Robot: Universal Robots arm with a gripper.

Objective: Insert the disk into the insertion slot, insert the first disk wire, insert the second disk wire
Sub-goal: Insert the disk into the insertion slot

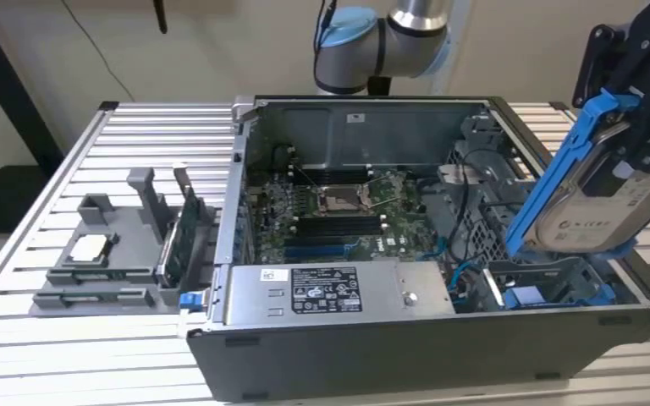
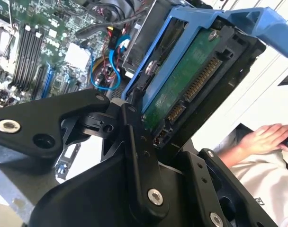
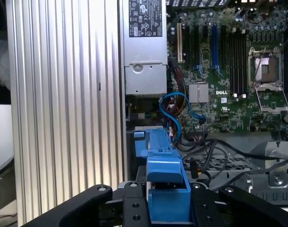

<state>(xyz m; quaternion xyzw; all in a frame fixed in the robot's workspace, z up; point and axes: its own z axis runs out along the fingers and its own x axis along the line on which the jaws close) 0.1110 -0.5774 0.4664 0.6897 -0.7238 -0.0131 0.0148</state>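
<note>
1. Fingers [image 2: 137, 137] are closed on the disk [image 1: 592, 216], clamping its blue frame [image 1: 553, 165] from both sides. The gripper [image 1: 632, 118] has the upper end, so the lower end hangs free
2. Disk sits tilted over the drive bay [image 1: 551, 283], at the exterior view's right of the open PC case [image 1: 415, 355]. Its lower end is still above the bay mouth, prob. angled to line up w/ the slot. Not seated yet, by my read
3. In the second wrist view the disk's green circuit side faces the camera w/ the connector row near the gripper, i.e. the plug end is up, which leaves the sockets exposed for the wires
4. Blue cables [image 3: 178, 106] lie loose by the main board [image 3: 229, 71]. Nothing looks plugged into the disk
5. The lower end doesn't touch the bay rails yet: it shows in the open above the bay in the exterior view, though the frame itself blocks it in the first wrist view
6. A person's hand [image 2: 265, 139] shows beyond the disk, and what it holds is cut off
7. Case rests on a slatted metal surface [image 1: 77, 355]
</note>
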